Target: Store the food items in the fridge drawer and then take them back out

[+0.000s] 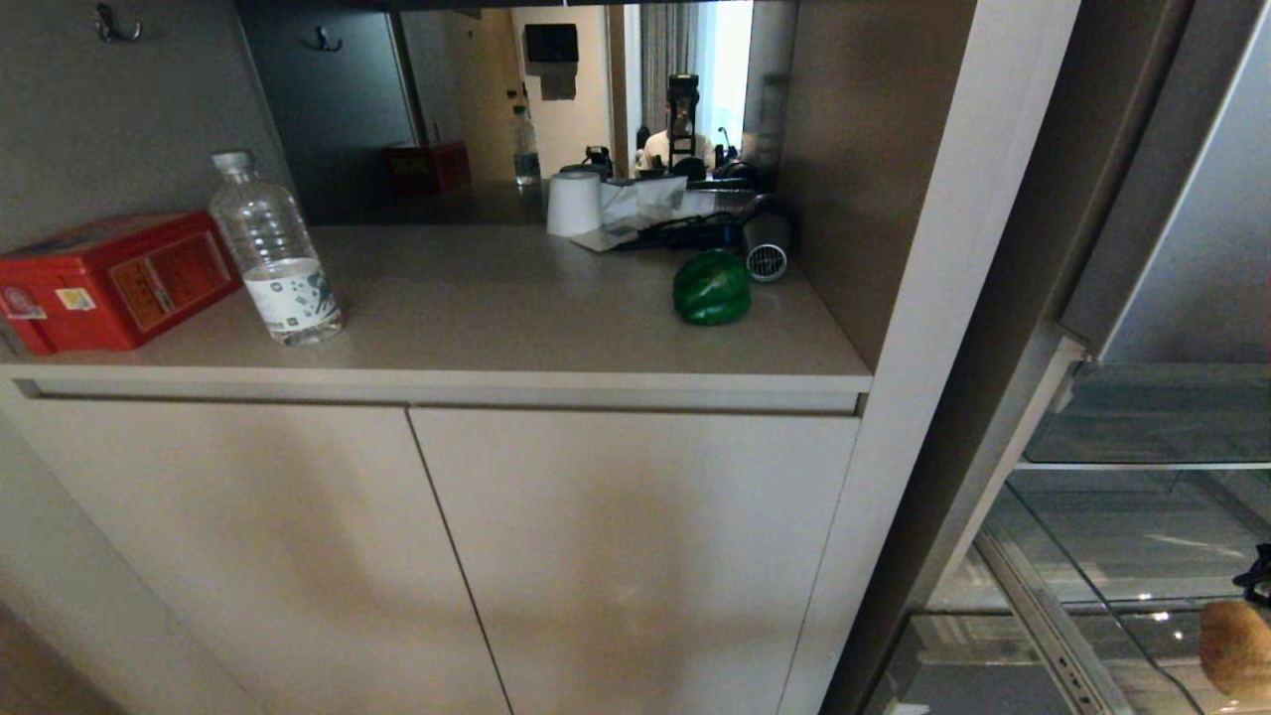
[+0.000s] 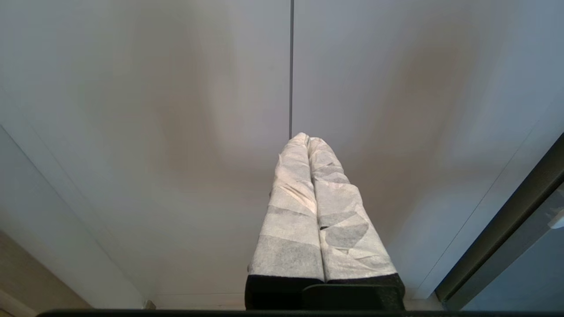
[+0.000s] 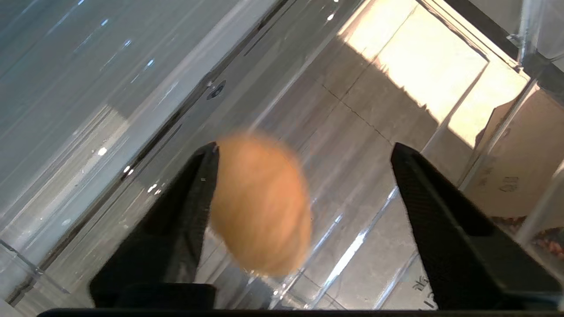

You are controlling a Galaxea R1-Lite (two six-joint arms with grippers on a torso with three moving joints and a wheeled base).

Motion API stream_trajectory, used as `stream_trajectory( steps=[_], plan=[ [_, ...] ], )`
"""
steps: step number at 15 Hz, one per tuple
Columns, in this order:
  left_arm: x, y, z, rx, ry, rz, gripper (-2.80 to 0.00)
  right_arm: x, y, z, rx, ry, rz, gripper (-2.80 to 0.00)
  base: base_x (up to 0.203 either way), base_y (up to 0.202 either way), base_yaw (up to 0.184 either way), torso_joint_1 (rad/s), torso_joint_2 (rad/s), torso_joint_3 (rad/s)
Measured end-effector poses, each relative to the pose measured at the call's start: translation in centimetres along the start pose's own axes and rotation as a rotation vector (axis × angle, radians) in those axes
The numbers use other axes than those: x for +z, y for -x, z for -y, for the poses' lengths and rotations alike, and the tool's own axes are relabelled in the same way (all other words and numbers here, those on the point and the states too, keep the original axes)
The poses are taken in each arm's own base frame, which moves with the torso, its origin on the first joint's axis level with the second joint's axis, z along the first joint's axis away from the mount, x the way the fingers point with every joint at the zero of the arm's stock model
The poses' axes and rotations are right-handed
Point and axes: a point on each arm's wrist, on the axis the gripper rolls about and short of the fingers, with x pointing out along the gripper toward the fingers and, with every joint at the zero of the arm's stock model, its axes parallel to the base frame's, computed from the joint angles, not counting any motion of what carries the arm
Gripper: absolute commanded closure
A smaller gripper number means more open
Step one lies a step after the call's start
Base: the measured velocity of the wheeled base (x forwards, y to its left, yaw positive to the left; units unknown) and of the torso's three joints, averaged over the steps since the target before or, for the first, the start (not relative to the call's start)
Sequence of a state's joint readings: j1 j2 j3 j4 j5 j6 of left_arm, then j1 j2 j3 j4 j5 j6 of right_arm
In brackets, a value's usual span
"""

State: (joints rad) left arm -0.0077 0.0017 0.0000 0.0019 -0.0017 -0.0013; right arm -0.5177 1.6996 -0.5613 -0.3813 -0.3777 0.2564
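The tan potato shows blurred between my right gripper's spread black fingers, against one finger and well apart from the other. Under it lies the see-through fridge drawer. In the head view the potato is at the lower right edge over the drawer, with a bit of the right gripper just above it. The dark green bell pepper sits on the counter. My left gripper is shut on nothing, its white-wrapped fingers pointing at the cabinet doors.
A clear water bottle and a red box stand at the counter's left. A white cup and a dark hair dryer lie behind the pepper. A glass fridge shelf is above the drawer.
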Motion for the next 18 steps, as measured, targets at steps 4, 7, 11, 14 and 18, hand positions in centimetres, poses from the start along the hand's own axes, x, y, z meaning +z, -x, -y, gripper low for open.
stream_trajectory(
  steps=[4,7,11,14,18],
  plan=[
    [0.0,0.0,0.0,0.000,0.000,0.000,0.00,0.4,1.9,0.5,0.024,0.011,0.052,-2.80,0.000,0.000,0.000,0.000,0.00,0.000],
    [0.0,0.0,0.0,0.000,0.000,0.000,0.00,0.6,5.7,1.1,0.100,0.061,0.144,-2.80,0.000,0.000,0.000,0.000,0.00,0.000],
    [0.0,0.0,0.0,0.000,0.000,0.000,0.00,-1.2,11.3,2.5,0.268,0.152,0.232,0.00,0.000,0.000,0.000,0.000,0.00,0.000],
    [0.0,0.0,0.0,0.000,0.000,0.000,0.00,-2.7,14.7,4.0,0.442,0.216,0.287,0.00,0.000,0.000,0.000,0.000,0.00,0.000],
    [0.0,0.0,0.0,0.000,0.000,0.000,0.00,-5.0,18.0,5.4,0.849,0.358,0.237,0.00,0.000,0.000,0.000,0.000,0.00,0.000]
  ],
)
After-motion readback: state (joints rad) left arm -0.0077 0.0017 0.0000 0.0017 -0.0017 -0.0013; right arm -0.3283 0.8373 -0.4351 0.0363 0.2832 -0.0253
